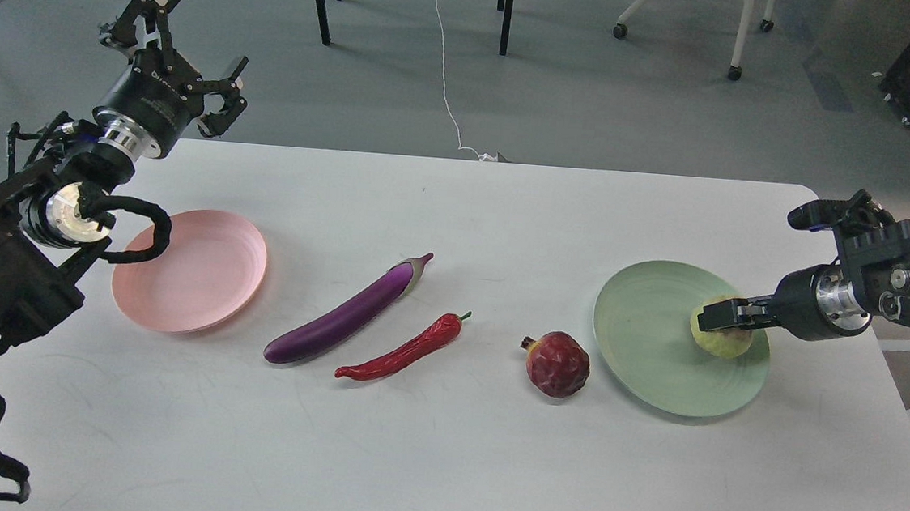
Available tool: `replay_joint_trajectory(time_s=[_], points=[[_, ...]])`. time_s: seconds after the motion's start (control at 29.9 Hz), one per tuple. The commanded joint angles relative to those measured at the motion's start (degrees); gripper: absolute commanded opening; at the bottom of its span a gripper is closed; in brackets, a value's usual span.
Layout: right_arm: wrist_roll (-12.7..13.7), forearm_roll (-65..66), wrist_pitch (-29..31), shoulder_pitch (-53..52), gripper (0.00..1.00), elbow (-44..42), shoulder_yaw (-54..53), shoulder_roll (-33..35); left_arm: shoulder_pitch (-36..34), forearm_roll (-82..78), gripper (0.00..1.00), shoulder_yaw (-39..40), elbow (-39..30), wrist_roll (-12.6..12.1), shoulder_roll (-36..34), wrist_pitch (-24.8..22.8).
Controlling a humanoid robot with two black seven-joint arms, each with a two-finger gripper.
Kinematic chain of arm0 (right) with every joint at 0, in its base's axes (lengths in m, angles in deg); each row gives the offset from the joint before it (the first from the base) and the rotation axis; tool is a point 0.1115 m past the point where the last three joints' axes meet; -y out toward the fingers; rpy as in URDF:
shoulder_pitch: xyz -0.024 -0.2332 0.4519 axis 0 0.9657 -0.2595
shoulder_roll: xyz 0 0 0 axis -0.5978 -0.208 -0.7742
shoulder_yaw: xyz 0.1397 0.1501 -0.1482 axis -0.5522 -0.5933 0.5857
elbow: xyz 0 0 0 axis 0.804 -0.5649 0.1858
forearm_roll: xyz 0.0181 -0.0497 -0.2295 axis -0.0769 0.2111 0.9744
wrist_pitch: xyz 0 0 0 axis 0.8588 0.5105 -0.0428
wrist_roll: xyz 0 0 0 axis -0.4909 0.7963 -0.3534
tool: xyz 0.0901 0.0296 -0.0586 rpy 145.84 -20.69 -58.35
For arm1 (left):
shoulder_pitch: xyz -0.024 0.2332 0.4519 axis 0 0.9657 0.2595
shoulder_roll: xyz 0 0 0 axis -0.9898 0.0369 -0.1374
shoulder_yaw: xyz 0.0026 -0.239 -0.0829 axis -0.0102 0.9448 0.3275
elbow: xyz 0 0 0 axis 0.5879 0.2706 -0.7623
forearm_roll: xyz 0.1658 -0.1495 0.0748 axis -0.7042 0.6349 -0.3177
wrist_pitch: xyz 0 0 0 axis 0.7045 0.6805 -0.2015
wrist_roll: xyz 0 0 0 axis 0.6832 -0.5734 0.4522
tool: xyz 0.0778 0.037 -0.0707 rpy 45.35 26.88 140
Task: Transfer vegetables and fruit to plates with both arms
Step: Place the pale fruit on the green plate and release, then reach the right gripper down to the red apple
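The purple eggplant [349, 314] and the red chili pepper [403, 350] lie side by side at the table's middle. The dark red pomegranate [558, 364] sits just left of the mint green plate [642, 359]. My right gripper [717, 315] is shut on the yellow-green fruit [723, 337], which is on the right part of that plate. The pink plate [193, 275] at the left holds nothing. My left gripper [183, 43] is open and empty, raised beyond the table's back left corner.
The white table [438, 465] ends just right of the green plate. Behind it are chair legs [321, 1], a white floor cable [445, 68] and a wheeled chair base [685, 14].
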Motion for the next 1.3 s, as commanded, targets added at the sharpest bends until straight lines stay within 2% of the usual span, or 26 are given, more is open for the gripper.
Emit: replay_joint_trajectory(time_s=[0.0,0.17,0.33,0.63,0.9,1.1,1.2,1.27], points=[[1.62,0.08,0.09,-2.12,0.97,0.87,-0.01,0.29,0.01,0.00,0.98,0.00,0.00,0.05,0.00,-0.04],[2.06,-0.01,0.71,-7.48,0.97,4.73,-0.01,-1.11,0.01,0.09,0.98,0.00,0.09,0.14,0.00,-0.04],[2.06,-0.97,0.36,-13.11,0.97,9.93,0.08,-9.98,-0.07,0.09,0.98,0.09,0.09,0.14,0.00,0.01],[1.27,-3.52,0.44,-13.47,0.95,11.86,0.43,-21.76,0.01,0.09,0.98,0.00,0.09,0.22,-0.53,0.01],[1.01,-3.17,0.35,-12.68,0.90,11.78,2.09,-25.37,0.36,0.09,0.98,0.09,0.09,0.31,-0.62,-0.04],[0.83,-3.26,-1.58,-12.06,0.78,11.51,4.38,-29.24,0.19,0.18,0.98,0.18,0.09,0.49,-0.62,0.18],[0.83,-3.17,-1.14,-12.68,0.64,11.51,6.48,-30.29,0.10,0.18,0.98,0.18,0.09,0.49,-0.79,0.09],[0.83,-3.08,-0.88,-12.94,0.58,11.77,7.28,-30.56,0.10,0.18,0.98,0.18,0.18,0.58,-0.97,0.09]])
